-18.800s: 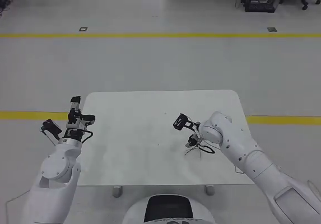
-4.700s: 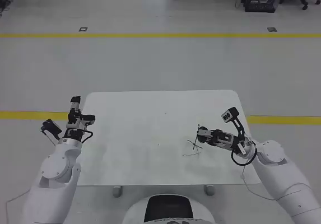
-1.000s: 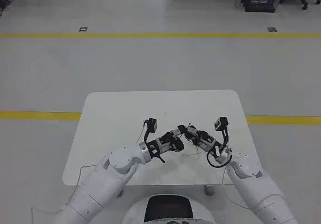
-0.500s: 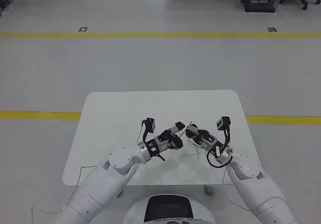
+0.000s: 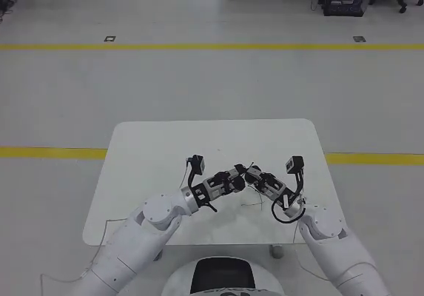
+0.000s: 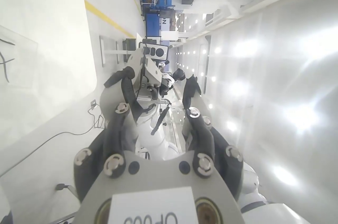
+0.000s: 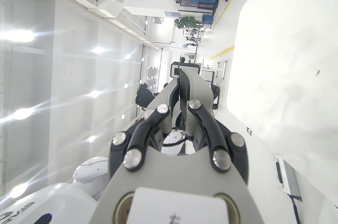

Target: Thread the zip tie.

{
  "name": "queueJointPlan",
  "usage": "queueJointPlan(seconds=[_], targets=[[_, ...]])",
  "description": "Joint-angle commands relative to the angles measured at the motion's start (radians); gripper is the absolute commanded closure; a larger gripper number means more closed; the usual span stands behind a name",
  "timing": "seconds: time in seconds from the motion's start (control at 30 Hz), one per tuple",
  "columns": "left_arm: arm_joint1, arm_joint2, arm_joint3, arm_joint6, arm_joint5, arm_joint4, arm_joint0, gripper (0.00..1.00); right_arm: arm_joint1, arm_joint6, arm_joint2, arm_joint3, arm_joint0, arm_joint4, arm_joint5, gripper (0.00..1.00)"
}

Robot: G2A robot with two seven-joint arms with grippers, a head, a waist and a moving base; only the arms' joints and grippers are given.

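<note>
My right gripper (image 7: 182,77) is shut on a thin black zip tie (image 7: 181,61), whose tip pokes out past the fingertips. Over the table's middle, the right gripper (image 5: 251,175) meets my left gripper (image 5: 235,177) tip to tip. The left gripper (image 6: 158,78) is open, its two dark fingers (image 6: 124,82) spread apart. Through the gap I see the right arm's wrist (image 6: 148,69) and a black strip of zip tie (image 6: 160,118) hanging in the space between the fingers. I cannot tell whether the strip touches either finger.
Several loose black zip ties (image 5: 254,200) lie on the white table (image 5: 160,148) just below the two grippers, also seen as zip ties (image 6: 5,61) in the left wrist view. Bare tabletop (image 7: 277,51) stretches to the left and far side.
Since long ago the left arm came in from the table's left edge to meet the right gripper. Over the last second both grippers shifted only slightly, staying tip to tip.
</note>
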Motion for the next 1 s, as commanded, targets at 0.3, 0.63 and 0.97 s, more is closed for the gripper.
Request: queueJointPlan(seconds=[0.3,0.63,0.97], targets=[[0.004,0.001,-0.003,-0.001,0.002,-0.001,0.002,0.77,-0.002,0.006,0.002,0.004,-0.001,-0.004,0.002,1.00],[0.008,0.001,0.000,0.005,0.012,0.004,-0.001,0.88,-0.002,0.013,0.006,-0.001,-0.002,-0.002,0.000,1.00],[0.010,0.007,-0.001,0.012,0.020,0.010,-0.002,0.92,0.000,0.024,0.019,-0.022,-0.016,-0.010,0.000,1.00]])
